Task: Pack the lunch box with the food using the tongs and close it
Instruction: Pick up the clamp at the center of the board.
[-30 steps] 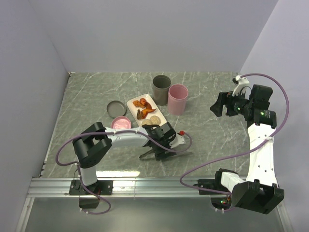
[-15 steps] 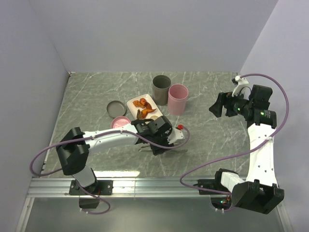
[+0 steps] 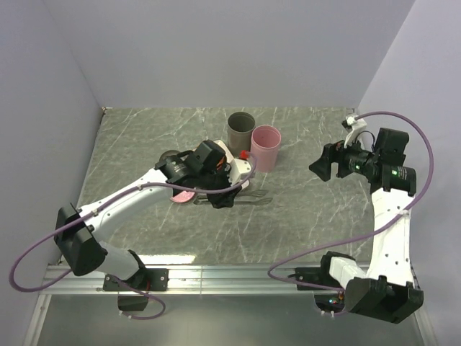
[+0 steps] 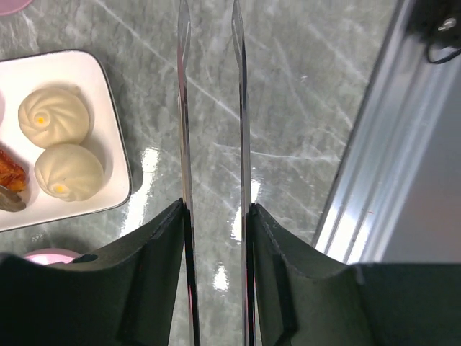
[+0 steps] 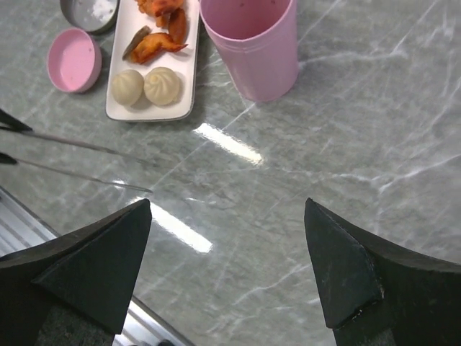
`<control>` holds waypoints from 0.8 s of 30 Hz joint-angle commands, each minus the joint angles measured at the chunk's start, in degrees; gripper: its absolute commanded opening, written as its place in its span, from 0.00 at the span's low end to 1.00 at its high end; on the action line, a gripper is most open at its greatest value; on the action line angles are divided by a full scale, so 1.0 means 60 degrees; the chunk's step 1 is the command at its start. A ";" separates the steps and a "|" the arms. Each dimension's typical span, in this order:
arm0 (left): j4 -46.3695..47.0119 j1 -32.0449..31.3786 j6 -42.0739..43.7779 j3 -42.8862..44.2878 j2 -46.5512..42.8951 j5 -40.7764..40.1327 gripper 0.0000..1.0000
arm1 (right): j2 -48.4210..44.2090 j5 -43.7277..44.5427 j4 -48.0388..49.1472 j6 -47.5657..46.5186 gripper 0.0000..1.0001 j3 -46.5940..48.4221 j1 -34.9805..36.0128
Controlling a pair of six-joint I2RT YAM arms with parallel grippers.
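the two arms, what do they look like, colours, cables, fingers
The left arm and right arm both have white links and black joint housings, each with a loose mauve cable. The left gripper and right gripper have matte black wedge-shaped fingers.

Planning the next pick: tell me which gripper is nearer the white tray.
Left. The left gripper, holding the tongs, sits just off the tray's near end; the right gripper is far off to its right.

left arm (image 3: 137, 194) is covering most of the tray (image 4: 94, 79) and pink lid (image 3: 184, 196) from above. wrist views are cropping the tongs (image 4: 184, 108) short of their joint, and the grey lid (image 5: 88, 11) at its far edge.
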 commanded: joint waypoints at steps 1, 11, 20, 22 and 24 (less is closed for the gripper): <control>-0.0229 0.0291 0.0102 0.0743 -0.0475 0.1127 0.45 | -0.0588 -0.0365 -0.0371 -0.1311 0.93 0.0663 -0.0044; -0.0317 0.1288 -0.0499 0.1388 -0.0680 0.2387 0.45 | -0.3722 0.1261 0.1471 -0.3584 0.97 -0.1164 0.2808; 0.0019 0.1727 -0.1319 0.1754 -0.0505 0.3530 0.45 | -0.4983 0.1847 0.3126 -0.4609 0.99 -0.2673 0.5608; 0.0005 0.1742 -0.1378 0.1871 -0.0373 0.3545 0.44 | -0.4985 0.2604 0.3421 -0.4932 0.99 -0.2909 0.6658; 0.0078 0.1742 -0.1408 0.1974 -0.0300 0.3473 0.45 | -0.4679 0.3309 0.3480 -0.5282 0.99 -0.2910 0.7510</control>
